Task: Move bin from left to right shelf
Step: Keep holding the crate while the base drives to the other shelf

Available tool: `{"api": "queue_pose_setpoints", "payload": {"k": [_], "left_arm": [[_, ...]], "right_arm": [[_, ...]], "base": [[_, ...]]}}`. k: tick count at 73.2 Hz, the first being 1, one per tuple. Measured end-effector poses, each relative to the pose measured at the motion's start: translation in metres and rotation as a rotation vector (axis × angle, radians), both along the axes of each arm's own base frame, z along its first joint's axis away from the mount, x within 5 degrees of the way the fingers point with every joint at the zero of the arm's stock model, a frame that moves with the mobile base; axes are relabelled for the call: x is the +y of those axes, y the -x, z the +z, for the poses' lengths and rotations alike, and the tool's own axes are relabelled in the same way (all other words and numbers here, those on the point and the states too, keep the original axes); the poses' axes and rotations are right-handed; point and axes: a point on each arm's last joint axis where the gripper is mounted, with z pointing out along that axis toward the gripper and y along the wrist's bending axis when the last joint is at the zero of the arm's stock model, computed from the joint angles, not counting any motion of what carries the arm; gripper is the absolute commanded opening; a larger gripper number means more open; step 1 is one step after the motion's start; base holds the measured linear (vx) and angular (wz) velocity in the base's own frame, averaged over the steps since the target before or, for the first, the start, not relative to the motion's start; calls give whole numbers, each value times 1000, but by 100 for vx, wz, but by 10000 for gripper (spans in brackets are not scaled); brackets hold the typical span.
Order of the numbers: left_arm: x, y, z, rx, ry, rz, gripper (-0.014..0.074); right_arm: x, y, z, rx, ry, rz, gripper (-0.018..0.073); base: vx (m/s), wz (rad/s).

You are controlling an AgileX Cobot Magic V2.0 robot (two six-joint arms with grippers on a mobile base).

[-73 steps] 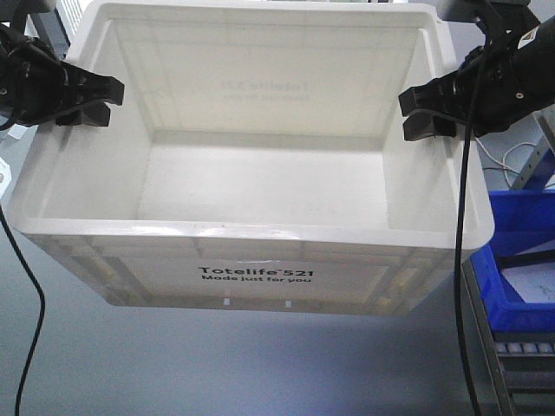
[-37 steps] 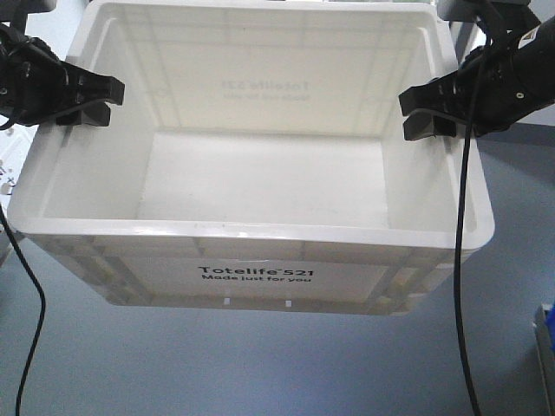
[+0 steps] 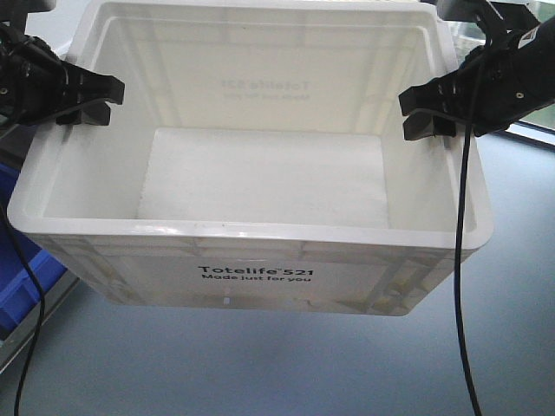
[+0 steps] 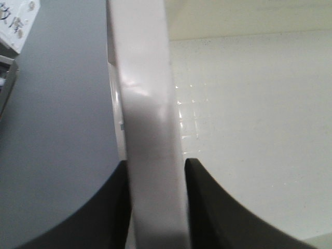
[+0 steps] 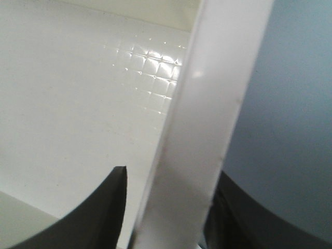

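A large white bin (image 3: 260, 230) printed "Totelife 521" fills the front view, held in the air and empty. My left gripper (image 3: 87, 102) is shut on the bin's left rim (image 4: 145, 104), one finger on each side. My right gripper (image 3: 427, 113) is shut on the bin's right rim (image 5: 207, 104) the same way. The bin's inner wall shows in both wrist views. The shelves are partly in view.
A blue bin (image 3: 22, 277) sits low at the left edge on a grey rack. Grey floor (image 3: 260, 364) lies below the bin. A black cable (image 3: 464, 286) hangs from the right arm across the bin's right corner.
The bin and both grippers keep the same place in view. The background has slid: the blue bin at lower right is gone and another blue bin has appeared at lower left.
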Motion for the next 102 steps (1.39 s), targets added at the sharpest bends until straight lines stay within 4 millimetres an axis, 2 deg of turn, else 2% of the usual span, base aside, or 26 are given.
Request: {"api": "queue_pose_setpoints", "payload": {"k": [46,102], "left_arm": [[0,0,0,2,0,-1,3],[0,0,0,1,-1,-1,3]], "right_arm": [[0,0,0,1,-5,-1,-5],[0,0,0,1,-4,-1,-5]], "base": [[18,69],[2,42]]}}
